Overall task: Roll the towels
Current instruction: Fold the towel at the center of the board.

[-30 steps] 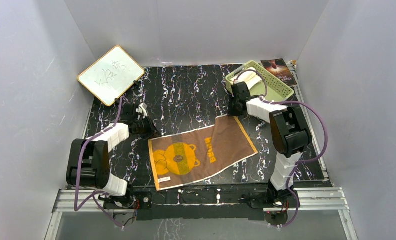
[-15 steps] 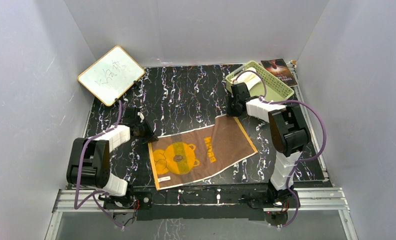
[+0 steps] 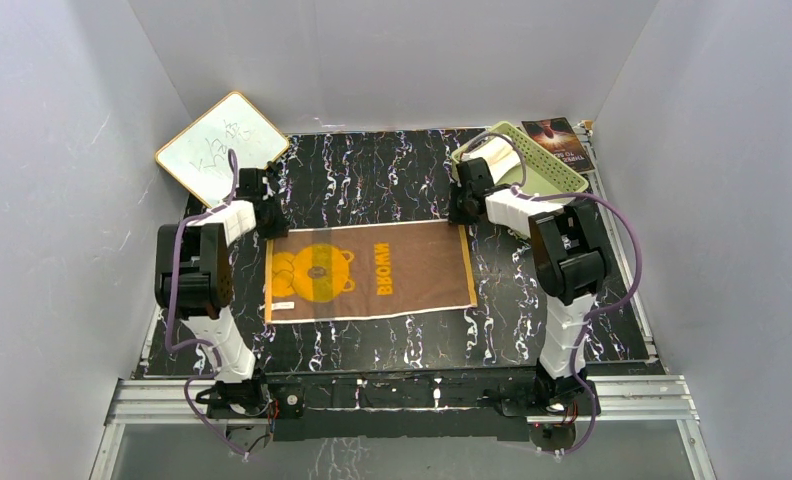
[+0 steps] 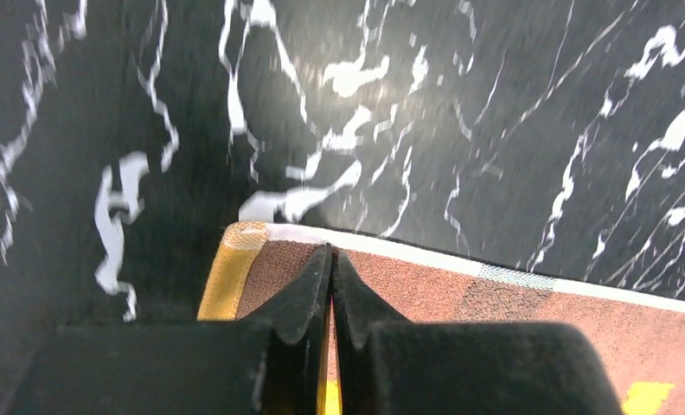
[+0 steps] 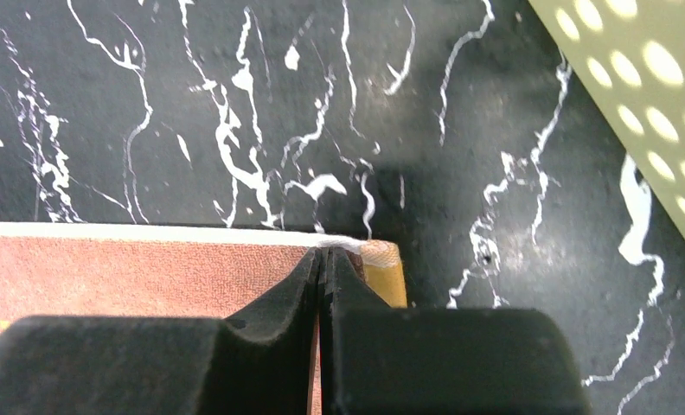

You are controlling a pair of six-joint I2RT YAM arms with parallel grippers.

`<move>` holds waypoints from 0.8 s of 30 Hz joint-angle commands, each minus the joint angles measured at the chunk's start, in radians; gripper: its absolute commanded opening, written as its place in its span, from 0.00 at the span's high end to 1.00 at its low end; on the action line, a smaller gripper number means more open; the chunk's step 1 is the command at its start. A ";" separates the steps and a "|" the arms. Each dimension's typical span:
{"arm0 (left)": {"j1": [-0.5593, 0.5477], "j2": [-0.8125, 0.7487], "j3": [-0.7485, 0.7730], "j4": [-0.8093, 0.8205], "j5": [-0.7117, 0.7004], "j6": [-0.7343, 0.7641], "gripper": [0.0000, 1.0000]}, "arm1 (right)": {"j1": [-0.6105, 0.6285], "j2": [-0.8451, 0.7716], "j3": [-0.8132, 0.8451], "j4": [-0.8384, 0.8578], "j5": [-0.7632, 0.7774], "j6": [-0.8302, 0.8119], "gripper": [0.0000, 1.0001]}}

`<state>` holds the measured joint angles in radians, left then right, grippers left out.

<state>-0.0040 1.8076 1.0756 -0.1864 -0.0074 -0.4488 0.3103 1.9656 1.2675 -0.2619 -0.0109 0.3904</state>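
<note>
Whiteboard point(image 3: 222, 150) writing illegible, towel point(image 4: 495, 320) cropped at wrist-view edges

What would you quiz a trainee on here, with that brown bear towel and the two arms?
1. True or false: the towel is already rolled up.
2. Where does the left pincer pinch the towel? A) its far left corner B) its middle C) its near right corner
3. Name the pale green thing just beyond the right pincer.
Key: 1 false, it lies spread flat; 2 A; 3 the basket.
</note>
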 commanded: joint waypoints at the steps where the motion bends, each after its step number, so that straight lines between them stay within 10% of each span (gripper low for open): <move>1: 0.018 0.078 0.064 -0.041 0.009 0.156 1.00 | 0.003 0.051 0.076 -0.040 0.009 -0.036 1.00; 6: 0.049 0.031 0.156 -0.062 0.149 0.256 1.00 | 0.001 -0.014 0.141 -0.065 0.009 -0.075 0.87; 13: 0.101 -0.088 0.129 -0.099 0.141 0.330 0.60 | 0.001 -0.120 0.145 -0.096 0.046 -0.070 0.57; 24: 0.145 0.003 0.072 -0.081 0.154 0.410 0.65 | 0.001 -0.134 0.116 -0.159 0.083 -0.095 0.54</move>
<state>0.1421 1.7775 1.1652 -0.2546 0.1120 -0.0895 0.3138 1.8820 1.3796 -0.4168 0.0425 0.3134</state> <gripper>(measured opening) 0.360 0.460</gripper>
